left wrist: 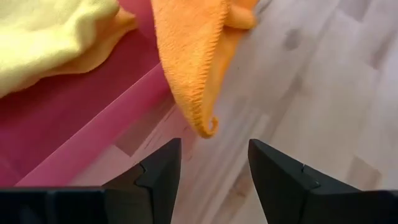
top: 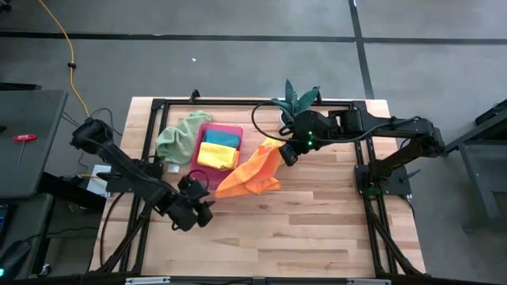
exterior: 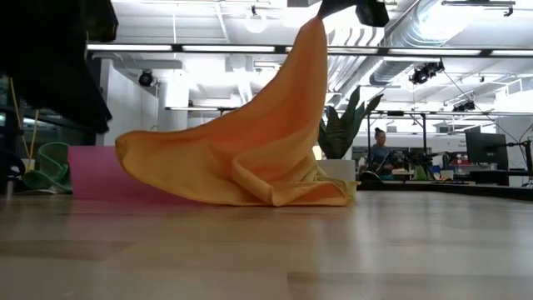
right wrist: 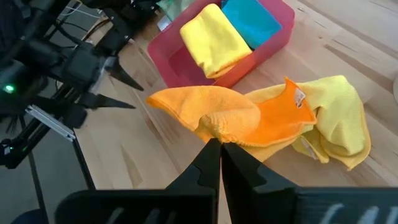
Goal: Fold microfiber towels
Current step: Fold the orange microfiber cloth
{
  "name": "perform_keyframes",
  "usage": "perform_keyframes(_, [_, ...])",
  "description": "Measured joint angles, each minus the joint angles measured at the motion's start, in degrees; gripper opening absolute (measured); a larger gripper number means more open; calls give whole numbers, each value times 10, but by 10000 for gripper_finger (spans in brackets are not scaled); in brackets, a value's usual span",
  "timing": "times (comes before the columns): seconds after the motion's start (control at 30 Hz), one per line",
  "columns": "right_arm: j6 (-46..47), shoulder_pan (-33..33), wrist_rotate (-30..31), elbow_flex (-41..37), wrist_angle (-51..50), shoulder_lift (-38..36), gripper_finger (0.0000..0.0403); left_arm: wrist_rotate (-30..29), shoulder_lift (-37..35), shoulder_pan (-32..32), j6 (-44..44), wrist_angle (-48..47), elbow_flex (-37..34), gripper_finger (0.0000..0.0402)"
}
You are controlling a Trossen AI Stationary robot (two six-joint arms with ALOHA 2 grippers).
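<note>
An orange towel (top: 249, 176) slants up from the table to my right gripper (top: 287, 152), which is shut on its top corner. Partly under it lies a yellow towel (right wrist: 339, 118). A pink tray (top: 231, 129) holds a folded yellow towel (top: 217, 156) and a teal one (top: 223, 138). A pale green towel (top: 181, 136) lies on the table beside the tray's left rim. My left gripper (left wrist: 213, 167) is open, low, just short of the orange towel's free corner (left wrist: 208, 127) beside the tray's near wall, touching nothing. My right gripper pinches the orange towel near one corner (right wrist: 219, 132) between its two shut fingers, coming from above and slanting down. The cloth hangs below the fingers in a long slope (exterior: 291, 92). Its lower part (exterior: 250, 179) lies bunched on the table. One layer or several, I cannot tell.
A potted plant (top: 299, 99) stands at the table's far edge behind my right arm. Bare wood (top: 301, 229) stretches across the near half of the table. A person (exterior: 380, 150) sits far off in the room behind.
</note>
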Motion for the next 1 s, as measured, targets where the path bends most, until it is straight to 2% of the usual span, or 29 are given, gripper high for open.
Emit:
perform_keyframes(0.17, [0,0,0,0,0,0,0,-14,29,6,-45,12,0,187])
perform_keyframes(0.47, [6,0,1,0,0,0,0,-20,64,17,-68,21,0,198])
perform_keyframes(0.8, [6,0,1,0,2,0,0,-20,70,41,-78,26,0,196])
perform_keyframes(0.9, [5,0,1,0,2,0,0,-14,70,43,-78,26,0,174])
perform_keyframes(1.0, [2,0,1,0,2,0,0,1,70,43,-78,26,0,126])
